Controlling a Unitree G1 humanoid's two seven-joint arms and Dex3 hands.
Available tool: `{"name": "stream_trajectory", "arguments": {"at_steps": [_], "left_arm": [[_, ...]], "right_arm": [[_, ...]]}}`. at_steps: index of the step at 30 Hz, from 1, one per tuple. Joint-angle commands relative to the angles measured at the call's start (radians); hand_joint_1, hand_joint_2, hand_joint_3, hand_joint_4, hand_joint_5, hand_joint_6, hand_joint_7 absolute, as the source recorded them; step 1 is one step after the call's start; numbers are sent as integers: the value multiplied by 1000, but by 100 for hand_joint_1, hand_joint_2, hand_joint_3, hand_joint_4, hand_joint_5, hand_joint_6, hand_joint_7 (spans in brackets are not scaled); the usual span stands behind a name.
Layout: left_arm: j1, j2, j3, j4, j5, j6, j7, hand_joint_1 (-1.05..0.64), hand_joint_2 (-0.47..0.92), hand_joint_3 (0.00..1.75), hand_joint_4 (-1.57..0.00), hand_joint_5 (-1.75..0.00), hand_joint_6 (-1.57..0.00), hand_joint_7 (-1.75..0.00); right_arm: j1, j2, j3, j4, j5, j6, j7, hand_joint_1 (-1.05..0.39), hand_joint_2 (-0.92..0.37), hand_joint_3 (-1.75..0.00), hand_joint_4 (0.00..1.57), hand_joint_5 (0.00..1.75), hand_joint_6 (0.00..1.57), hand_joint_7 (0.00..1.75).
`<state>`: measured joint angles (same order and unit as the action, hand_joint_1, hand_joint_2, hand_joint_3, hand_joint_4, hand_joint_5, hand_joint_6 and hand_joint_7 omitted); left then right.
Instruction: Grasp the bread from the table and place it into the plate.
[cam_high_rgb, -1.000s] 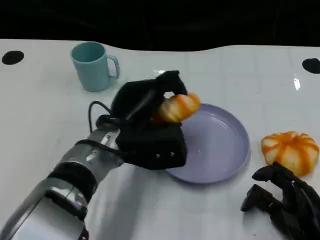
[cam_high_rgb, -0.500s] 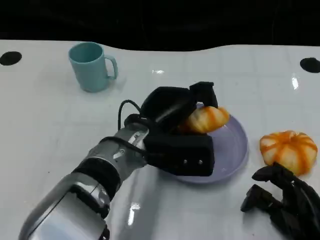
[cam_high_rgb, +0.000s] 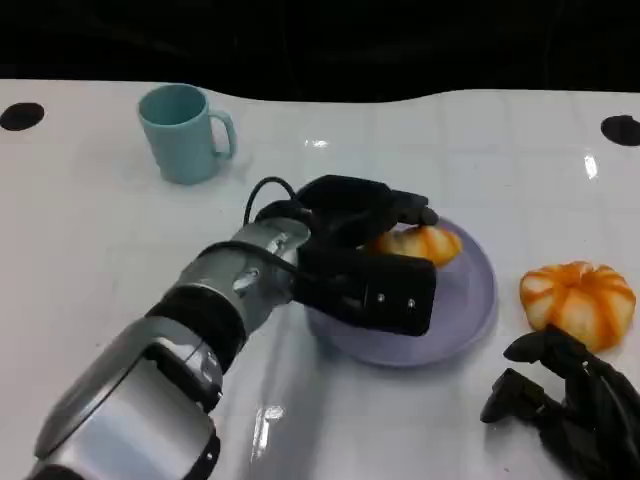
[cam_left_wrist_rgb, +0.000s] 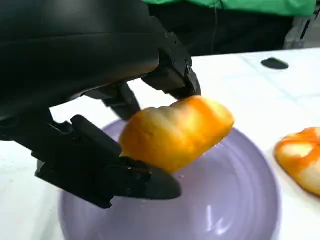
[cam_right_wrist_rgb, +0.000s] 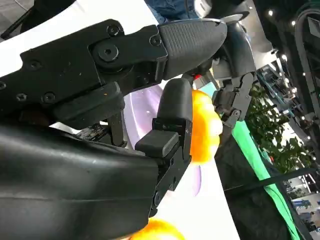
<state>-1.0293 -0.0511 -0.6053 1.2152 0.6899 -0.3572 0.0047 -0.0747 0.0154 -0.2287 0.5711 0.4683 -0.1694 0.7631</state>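
Observation:
The bread (cam_high_rgb: 424, 243), an orange-and-white bun, hangs low over the lavender plate (cam_high_rgb: 470, 312) at the table's middle right. My left hand (cam_high_rgb: 358, 262) is opening to let go of it from the left. In the left wrist view the bread (cam_left_wrist_rgb: 176, 132) sits between the fingers (cam_left_wrist_rgb: 172, 65) on one side and the thumb (cam_left_wrist_rgb: 125, 181) on the other, just above the plate (cam_left_wrist_rgb: 225, 205). I cannot tell whether it touches the plate. My right hand (cam_high_rgb: 570, 405) hovers a little above the table at the near right, holding nothing, its fingers loosely spread (cam_right_wrist_rgb: 165, 130).
A round orange-striped bun (cam_high_rgb: 578, 300) lies right of the plate, close to my right hand. A light blue mug (cam_high_rgb: 183, 131) stands at the far left. The white table's far edge (cam_high_rgb: 320, 95) meets a dark background.
My left hand has carried the bread to the right, from the plate's left rim to over its middle, and lowered it. The right hand has stayed still.

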Motion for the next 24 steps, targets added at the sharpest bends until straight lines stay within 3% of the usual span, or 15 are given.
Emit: {"name": "stream_trajectory", "arguments": {"at_steps": [1, 13, 23, 24], "left_arm": [[-38, 24, -19, -23, 18, 20, -75, -97, 92, 71, -8, -9, -16, 0], [-22, 67, 18, -62, -32, -4, -146, -105, 92, 85, -1, -8, -12, 0], [27, 113, 96, -126, -128, -55, -210, -105, 92, 81, -1, -8, -10, 0], [65, 133, 144, -158, -196, -79, -267, -104, 92, 80, -1, -9, -10, 0]], "right_arm": [[9, -8, -6, 6, 1, 3, -9, -51, -92, -22, 68, 147, 60, 118], [3, -14, -10, 11, 8, 16, 1, -49, -92, -23, 67, 146, 60, 117], [3, -13, -11, 11, 9, 14, 5, -50, -92, -22, 68, 146, 60, 117], [3, -14, -11, 9, 11, 20, 3, -50, -92, -21, 68, 146, 60, 116]]}}
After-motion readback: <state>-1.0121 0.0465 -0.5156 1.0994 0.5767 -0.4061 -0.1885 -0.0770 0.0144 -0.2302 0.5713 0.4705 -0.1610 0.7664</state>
